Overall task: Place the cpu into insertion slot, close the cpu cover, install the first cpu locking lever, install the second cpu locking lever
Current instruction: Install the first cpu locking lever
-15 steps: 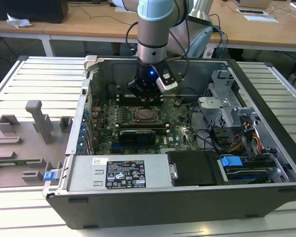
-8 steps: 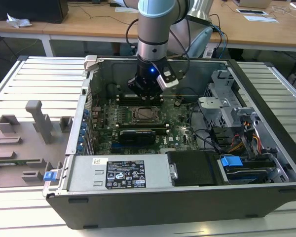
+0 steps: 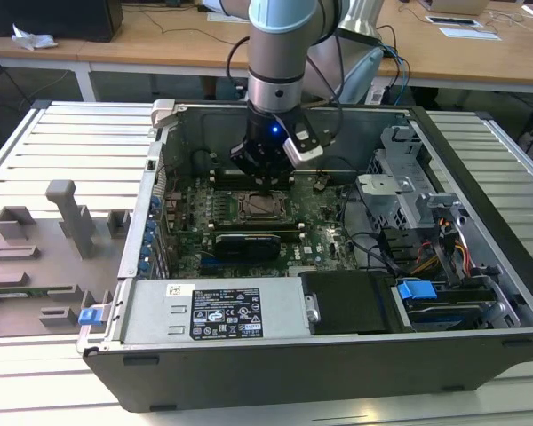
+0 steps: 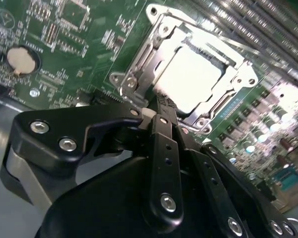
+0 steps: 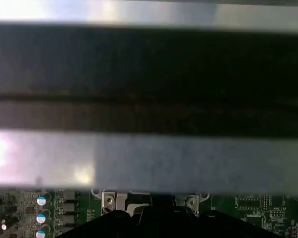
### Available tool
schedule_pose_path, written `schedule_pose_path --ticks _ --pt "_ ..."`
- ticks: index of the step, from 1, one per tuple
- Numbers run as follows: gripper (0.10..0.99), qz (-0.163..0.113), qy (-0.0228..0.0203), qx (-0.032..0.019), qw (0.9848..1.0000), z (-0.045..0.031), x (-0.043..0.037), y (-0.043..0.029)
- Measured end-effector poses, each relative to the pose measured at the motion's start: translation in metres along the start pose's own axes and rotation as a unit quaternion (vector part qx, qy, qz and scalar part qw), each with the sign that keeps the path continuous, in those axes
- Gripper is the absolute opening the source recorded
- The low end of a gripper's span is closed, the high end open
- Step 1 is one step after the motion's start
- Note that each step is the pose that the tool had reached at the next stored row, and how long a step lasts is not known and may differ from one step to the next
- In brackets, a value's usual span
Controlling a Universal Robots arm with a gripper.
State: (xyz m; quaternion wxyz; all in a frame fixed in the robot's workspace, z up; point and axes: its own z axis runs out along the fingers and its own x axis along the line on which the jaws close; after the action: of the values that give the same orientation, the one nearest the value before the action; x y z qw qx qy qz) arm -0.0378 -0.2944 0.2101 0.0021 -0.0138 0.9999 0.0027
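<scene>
I have the gripper (image 4: 161, 106) low inside the computer case (image 3: 480, 346), fingers pressed together at the socket edge | cpu (image 4: 193, 79) sits in the insertion slot (image 3: 259, 206) | cpu cover (image 4: 144, 59) lies flat around it

You won't get any readable text here. The black label (image 3: 225, 312) on the PSU (image 3: 215, 310), at the front of the case (image 3: 338, 373), carries white print and small certification-type marks, all too small to make out. Papers (image 3: 469, 27) on the desk (image 3: 444, 53) behind the case: print illegible. In the second wrist view, the motherboard (image 4: 64, 59) has white silkscreen marks beside the coin cell (image 4: 21, 58), none legible.
</scene>
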Motion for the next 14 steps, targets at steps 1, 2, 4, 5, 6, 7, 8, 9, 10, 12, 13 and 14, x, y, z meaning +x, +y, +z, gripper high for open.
schedule_pose_path --ticks 1,2,4,5,6,7,8,9,10,12,13,14 --pt "0.106 0.000 0.0000 0.0004 1.0000 0.0000 0.0000 -0.0020" --pt "0.106 0.000 0.0000 0.0006 1.0000 0.0000 0.0001 -0.0039" --pt "0.106 0.000 0.0000 0.0013 1.0000 -0.0001 0.0002 -0.0088" --pt "0.106 0.000 0.0001 0.0018 1.0000 -0.0001 0.0003 -0.0104" --pt "0.106 0.000 0.0000 0.0021 1.0000 0.0000 0.0003 -0.0109" --pt "0.106 0.000 0.0000 0.0023 1.0000 -0.0001 0.0003 -0.0110" --pt "0.106 0.000 0.0002 0.0026 1.0000 -0.0007 0.0004 -0.0112" --pt "0.106 0.000 0.0001 0.0025 1.0000 -0.0016 0.0003 -0.0112" --pt "0.106 0.000 0.0001 0.0025 1.0000 -0.0046 0.0003 -0.0112" --pt "0.106 0.000 0.0000 0.0025 1.0000 -0.0107 0.0003 -0.0111" --pt "0.106 0.000 0.0001 0.0025 1.0000 -0.0132 0.0002 -0.0111" --pt "0.106 0.000 0.0001 0.0027 1.0000 -0.0182 0.0002 -0.0111"
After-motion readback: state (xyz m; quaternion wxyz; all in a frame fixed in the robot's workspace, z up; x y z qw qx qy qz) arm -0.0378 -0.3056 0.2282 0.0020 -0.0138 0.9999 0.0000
